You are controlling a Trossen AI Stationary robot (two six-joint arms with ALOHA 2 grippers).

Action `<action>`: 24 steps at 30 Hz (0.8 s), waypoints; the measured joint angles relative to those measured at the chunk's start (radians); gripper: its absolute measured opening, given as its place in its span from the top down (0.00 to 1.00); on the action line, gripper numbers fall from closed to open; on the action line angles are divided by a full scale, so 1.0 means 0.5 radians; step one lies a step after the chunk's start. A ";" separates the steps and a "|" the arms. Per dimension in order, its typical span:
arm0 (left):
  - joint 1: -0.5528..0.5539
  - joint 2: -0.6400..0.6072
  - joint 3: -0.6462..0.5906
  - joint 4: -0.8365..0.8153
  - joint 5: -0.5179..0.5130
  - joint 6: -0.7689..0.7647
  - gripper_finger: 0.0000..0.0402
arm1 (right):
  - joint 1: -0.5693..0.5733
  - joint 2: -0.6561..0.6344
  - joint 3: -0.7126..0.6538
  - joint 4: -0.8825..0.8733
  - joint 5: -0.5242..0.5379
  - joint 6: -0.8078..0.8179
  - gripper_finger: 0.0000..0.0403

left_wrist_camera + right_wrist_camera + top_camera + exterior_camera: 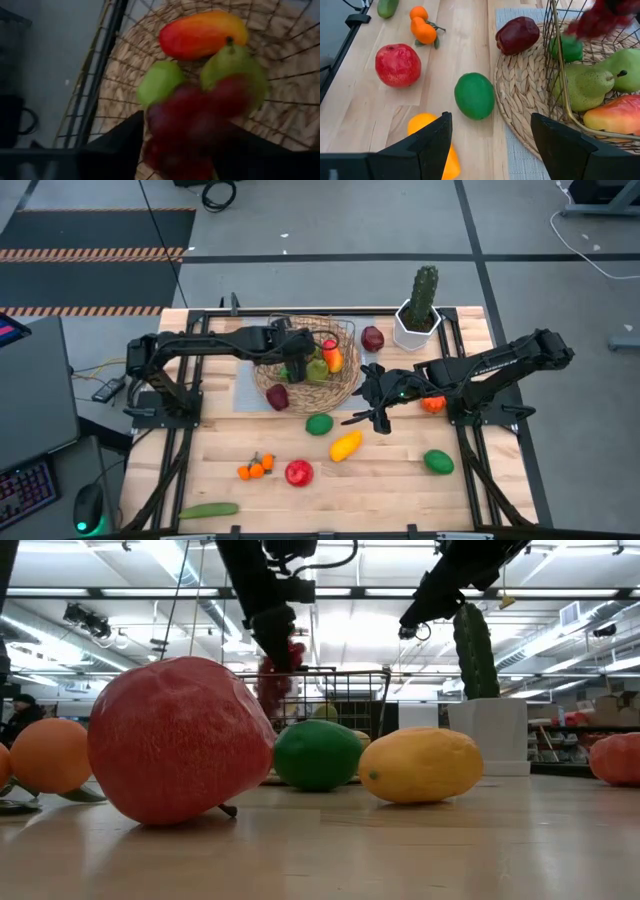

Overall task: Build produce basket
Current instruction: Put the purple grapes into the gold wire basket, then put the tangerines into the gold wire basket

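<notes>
The tan wicker basket (pixel 262 376) with its wire centre stands at the table's far middle. It holds a red-orange mango (pixel 202 32), green pears (pixel 582 86) and a small green fruit (pixel 160 82). My left gripper (pixel 296 366) is over the basket, opening around a bunch of dark red grapes (pixel 192 125), which also shows in the low view (pixel 272 685). My right gripper (pixel 376 408) is open and empty, above the table right of the basket, over the green lime (pixel 474 95) and the yellow lemon (pixel 345 445). My left gripper is letting go of the grapes between its two fingers (pixel 122 147), which come from above and point down. The bunch (pixel 272 690) is below the fingers, clear of the fruits in the basket. Which part of the bunch the fingers are letting go of is blurred.
A dark red fruit (pixel 517 34) lies on the basket's woven rim. On the table lie a pomegranate (pixel 298 472), small oranges (pixel 255 468), a cucumber (pixel 208 510), a green fruit (pixel 438 461), a dark red apple (pixel 372 337) and an orange (pixel 432 404). The cactus pot (pixel 418 320) stands far right.
</notes>
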 joint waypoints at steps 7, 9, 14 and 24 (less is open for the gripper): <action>-0.028 -0.049 0.000 -0.040 -0.121 -0.002 0.31 | 0.000 0.000 0.000 0.000 0.000 0.001 0.32; -0.054 -0.058 0.000 -0.093 -0.120 -0.017 0.30 | 0.000 0.000 0.000 0.000 0.000 0.002 0.32; -0.177 -0.073 0.000 -0.290 -0.120 -0.123 0.29 | 0.000 0.000 0.000 0.000 0.000 0.002 0.32; -0.505 -0.073 0.000 -0.726 0.025 -0.472 0.29 | 0.000 0.000 0.000 0.000 0.000 0.002 0.32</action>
